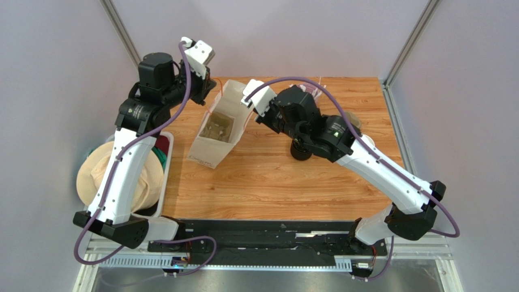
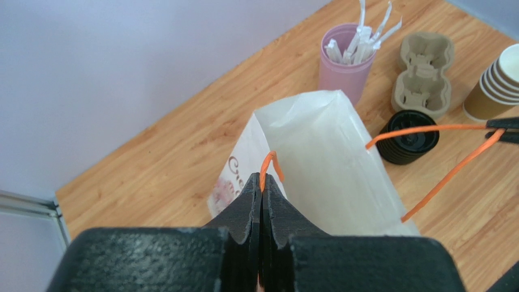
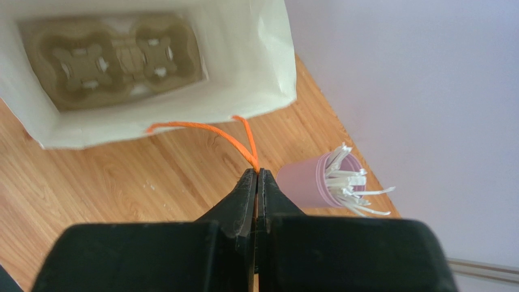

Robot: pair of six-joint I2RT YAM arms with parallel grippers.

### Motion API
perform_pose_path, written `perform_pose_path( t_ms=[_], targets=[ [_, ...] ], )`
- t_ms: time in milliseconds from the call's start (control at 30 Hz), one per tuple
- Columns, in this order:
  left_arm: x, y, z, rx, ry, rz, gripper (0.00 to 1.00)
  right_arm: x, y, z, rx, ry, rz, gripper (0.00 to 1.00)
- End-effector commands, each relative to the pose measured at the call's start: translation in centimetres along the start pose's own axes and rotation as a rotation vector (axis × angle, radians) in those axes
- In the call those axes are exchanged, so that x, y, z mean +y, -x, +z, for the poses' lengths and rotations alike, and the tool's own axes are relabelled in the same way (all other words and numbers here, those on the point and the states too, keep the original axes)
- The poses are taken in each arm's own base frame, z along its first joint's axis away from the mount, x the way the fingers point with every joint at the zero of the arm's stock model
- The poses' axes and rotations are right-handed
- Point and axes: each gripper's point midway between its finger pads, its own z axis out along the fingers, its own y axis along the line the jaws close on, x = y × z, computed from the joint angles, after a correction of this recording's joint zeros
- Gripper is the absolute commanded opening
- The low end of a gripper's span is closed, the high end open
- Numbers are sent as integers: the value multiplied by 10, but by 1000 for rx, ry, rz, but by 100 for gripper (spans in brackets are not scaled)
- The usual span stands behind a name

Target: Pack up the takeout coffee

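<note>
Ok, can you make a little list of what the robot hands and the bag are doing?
left gripper: shut on one orange handle
right gripper: shut on the other orange handle
paper bag: held open
inside bag: empty cup carrier
on table: pink cup of sticks, black lids, brown cup stack

We're over a wooden worktop [image 1: 274, 188]. A white paper bag [image 1: 204, 149] hangs open above it, back left. To the right of the bag is a pink cup of white sticks [image 2: 344, 67]. Beside that cup lies a pulp cup carrier [image 2: 424, 73], then a stack of brown paper cups [image 2: 496, 85]. A stack of black lids [image 2: 411, 137] sits just beside the bag.
</note>
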Motion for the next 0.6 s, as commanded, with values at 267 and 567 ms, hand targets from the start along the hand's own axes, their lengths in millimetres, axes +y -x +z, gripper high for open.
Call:
perform_pose_path(
  t_ms=[267, 567],
  targets=[
    [-6, 37, -26, -103, -14, 9, 0, -56, 51, -50, -137, -126, 59, 0],
    [-7, 53, -28, -139, -30, 10, 0, -59, 47, -45, -135, -145, 64, 0]
  ],
)
